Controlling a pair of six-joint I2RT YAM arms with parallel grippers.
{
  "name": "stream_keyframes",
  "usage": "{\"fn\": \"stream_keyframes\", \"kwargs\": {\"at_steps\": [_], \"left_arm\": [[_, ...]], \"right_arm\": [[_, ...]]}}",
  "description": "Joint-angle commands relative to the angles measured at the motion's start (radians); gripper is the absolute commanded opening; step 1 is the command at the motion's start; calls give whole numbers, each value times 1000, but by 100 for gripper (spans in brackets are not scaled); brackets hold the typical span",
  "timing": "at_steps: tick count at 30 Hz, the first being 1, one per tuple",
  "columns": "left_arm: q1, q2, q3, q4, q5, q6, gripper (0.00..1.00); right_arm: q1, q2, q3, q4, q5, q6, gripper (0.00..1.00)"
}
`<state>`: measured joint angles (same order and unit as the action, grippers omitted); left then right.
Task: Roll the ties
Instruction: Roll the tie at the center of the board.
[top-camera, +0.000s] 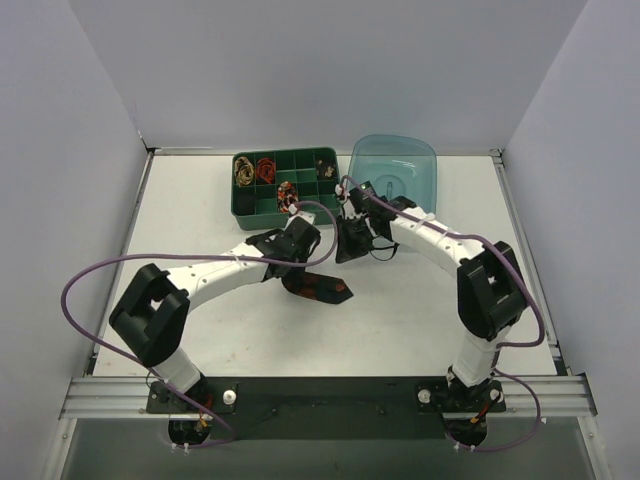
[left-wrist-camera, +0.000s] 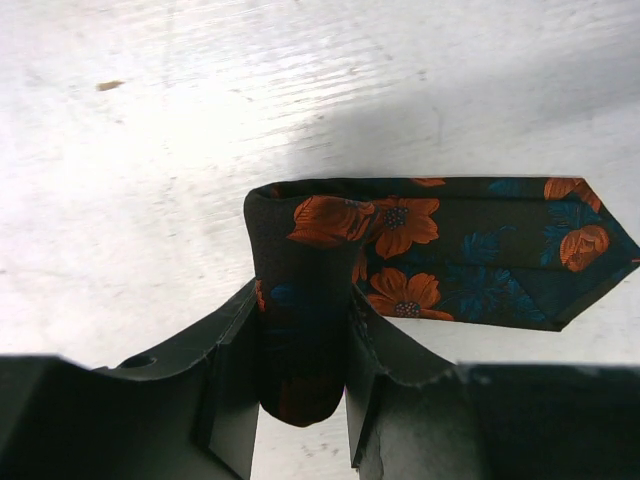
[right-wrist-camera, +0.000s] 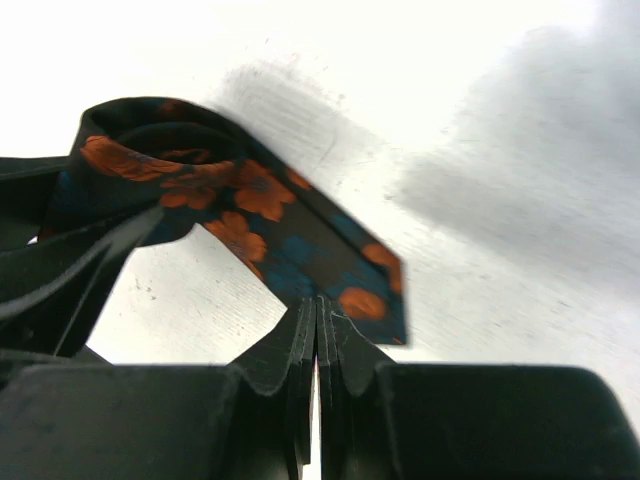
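Blurry tie (right-wrist-camera: 270, 215) in the right wrist view

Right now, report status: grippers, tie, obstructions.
Left gripper clamped on floral tie, rolled end. Right gripper shut, empty, near its tip. Tail flat on table, unrolled. Green tray and blue container beyond, clear.

The left arm (top-camera: 215, 272) and right arm (top-camera: 440, 240) have white links and bulky black joints, each with a looping purple cable (top-camera: 66, 295). The left hand (left-wrist-camera: 303, 340) and right hand (right-wrist-camera: 318, 330) are matte black and angular.
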<state>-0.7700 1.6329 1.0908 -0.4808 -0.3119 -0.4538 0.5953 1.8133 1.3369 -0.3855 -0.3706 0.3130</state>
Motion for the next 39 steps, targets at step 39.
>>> {"fn": "stream_keyframes", "kwargs": {"at_steps": [39], "left_arm": [[-288, 347, 383, -259, -113, -126, 61]], "right_arm": [[-138, -77, -119, -46, 47, 1, 0]]}}
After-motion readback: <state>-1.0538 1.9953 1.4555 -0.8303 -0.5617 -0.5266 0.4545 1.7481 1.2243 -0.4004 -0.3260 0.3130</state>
